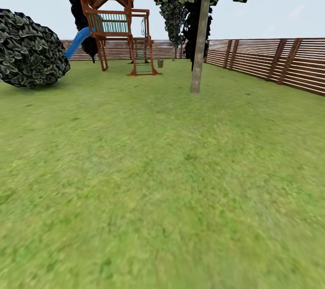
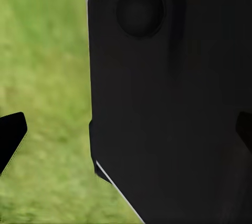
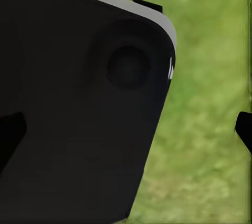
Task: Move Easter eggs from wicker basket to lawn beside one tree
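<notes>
The lawn (image 1: 162, 180) stretches wide ahead of me in the head view. A tree (image 1: 199, 45) with a pale straight trunk stands at mid distance, right of centre. Far off, by the foot of the play frame, a small bucket-shaped thing looks like the wicker basket (image 1: 160, 63). The Easter eggs are too far away to make out. In the left wrist view my left gripper (image 2: 126, 132) is open, its fingertips (image 2: 11, 135) wide apart over grass and my own dark body. In the right wrist view my right gripper (image 3: 126, 132) is open and holds nothing.
A wooden play frame (image 1: 119, 27) with a blue slide stands at the back left, and a big dark bush (image 1: 29, 49) at the left. A brown slatted fence (image 1: 271, 61) runs along the back and right. More dark trees (image 1: 176, 22) stand near the fence.
</notes>
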`<state>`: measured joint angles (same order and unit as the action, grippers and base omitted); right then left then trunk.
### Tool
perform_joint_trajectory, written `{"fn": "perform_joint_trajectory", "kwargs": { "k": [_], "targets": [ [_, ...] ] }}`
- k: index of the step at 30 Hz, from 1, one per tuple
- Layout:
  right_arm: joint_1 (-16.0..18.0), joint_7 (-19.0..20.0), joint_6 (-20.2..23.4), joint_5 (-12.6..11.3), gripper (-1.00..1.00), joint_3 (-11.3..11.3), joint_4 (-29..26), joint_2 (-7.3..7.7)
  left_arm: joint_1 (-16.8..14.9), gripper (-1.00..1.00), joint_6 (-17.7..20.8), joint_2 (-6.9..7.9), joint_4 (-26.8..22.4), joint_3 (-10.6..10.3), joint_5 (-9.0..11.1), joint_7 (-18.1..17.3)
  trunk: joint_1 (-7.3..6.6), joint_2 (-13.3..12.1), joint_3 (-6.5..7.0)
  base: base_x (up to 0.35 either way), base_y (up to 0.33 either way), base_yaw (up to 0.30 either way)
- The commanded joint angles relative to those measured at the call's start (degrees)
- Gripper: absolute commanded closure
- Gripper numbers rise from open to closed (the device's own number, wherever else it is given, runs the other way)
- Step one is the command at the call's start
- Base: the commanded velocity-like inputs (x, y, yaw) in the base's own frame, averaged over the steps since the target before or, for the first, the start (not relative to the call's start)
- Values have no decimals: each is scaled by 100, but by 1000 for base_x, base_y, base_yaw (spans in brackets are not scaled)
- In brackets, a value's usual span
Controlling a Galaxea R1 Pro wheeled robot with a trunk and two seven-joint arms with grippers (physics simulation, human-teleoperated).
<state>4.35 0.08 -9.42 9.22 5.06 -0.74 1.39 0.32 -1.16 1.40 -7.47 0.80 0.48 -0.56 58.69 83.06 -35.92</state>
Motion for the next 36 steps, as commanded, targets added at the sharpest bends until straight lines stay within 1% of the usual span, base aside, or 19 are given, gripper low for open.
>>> {"fn": "perform_joint_trajectory", "kwargs": {
  "k": [1,5,9,16,25,30,36],
  "targets": [
    [4,1,-23,-2,-100,39,3,2,3,-100,-7,0,-9,8,5,-6,4,2,-4,342,0,0],
    [4,1,-47,6,-100,23,-36,11,3,-100,-7,1,-9,8,5,-6,4,2,-4,342,0,0],
    [4,1,-50,-11,-100,8,-36,-12,3,-100,-7,1,-9,8,5,-6,4,2,-4,342,0,0],
    [2,1,-50,-22,-100,9,-26,20,3,-100,-7,1,-9,8,5,-6,4,2,-4,342,0,0],
    [2,1,-48,-15,-100,13,-32,-8,3,-100,-7,1,-9,7,5,-6,4,2,-4,342,0,0],
    [4,1,-50,-15,-100,13,-31,18,3,-100,-7,2,-9,8,5,-6,4,2,-4,342,0,0],
    [4,1,-50,-12,-100,13,-30,-4,3,-100,-7,4,-9,6,5,-6,4,2,-4,342,0,0]
  ]
}}
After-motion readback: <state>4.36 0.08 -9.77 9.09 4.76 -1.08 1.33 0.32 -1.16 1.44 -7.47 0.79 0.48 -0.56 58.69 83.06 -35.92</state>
